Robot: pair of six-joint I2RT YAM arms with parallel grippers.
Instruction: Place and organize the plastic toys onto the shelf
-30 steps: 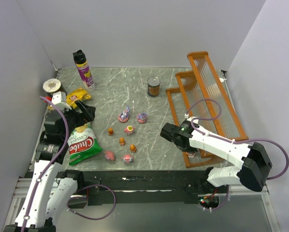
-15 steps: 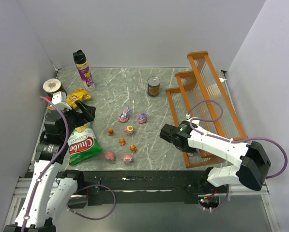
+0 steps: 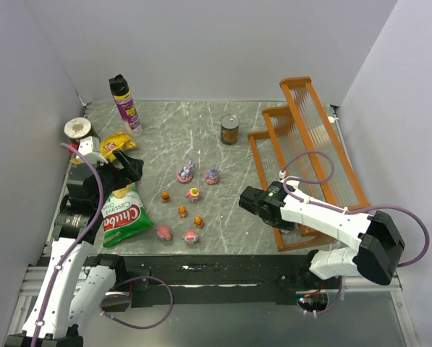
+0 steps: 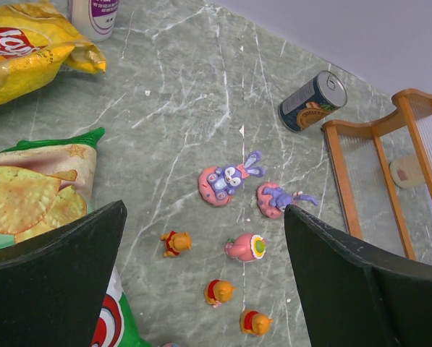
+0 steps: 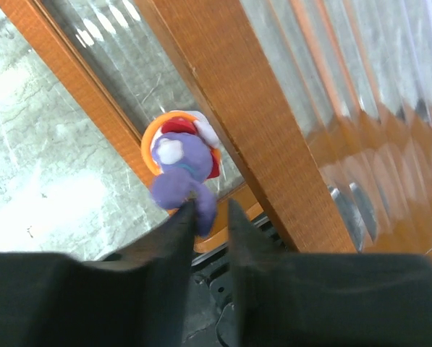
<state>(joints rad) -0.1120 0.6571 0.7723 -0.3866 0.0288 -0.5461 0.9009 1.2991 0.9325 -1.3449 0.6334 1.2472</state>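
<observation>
Several plastic toys lie on the table: a purple bunny (image 4: 226,177), a purple figure (image 4: 277,197), a pink one (image 4: 246,247) and small orange ones (image 4: 219,291), also in the top view as a toy cluster (image 3: 194,193). My left gripper (image 4: 203,211) hovers wide open above them, holding nothing. The orange-brown shelf (image 3: 310,144) stands at the right. A purple toy on an orange base (image 5: 179,173) sits on the lowest tier by the shelf rail (image 5: 230,94). My right gripper (image 5: 210,210) straddles its lower end, jaws slightly parted, a gap at the right finger.
A can (image 3: 230,129) stands at the back centre and a spray can (image 3: 125,103) at the back left. A yellow snack bag (image 3: 116,147), a green snack bag (image 3: 123,215) and a tape roll (image 3: 77,128) lie on the left side near my left arm.
My right gripper has opened slightly at the shelf's near end. The left arm and the toys on the table have not moved.
</observation>
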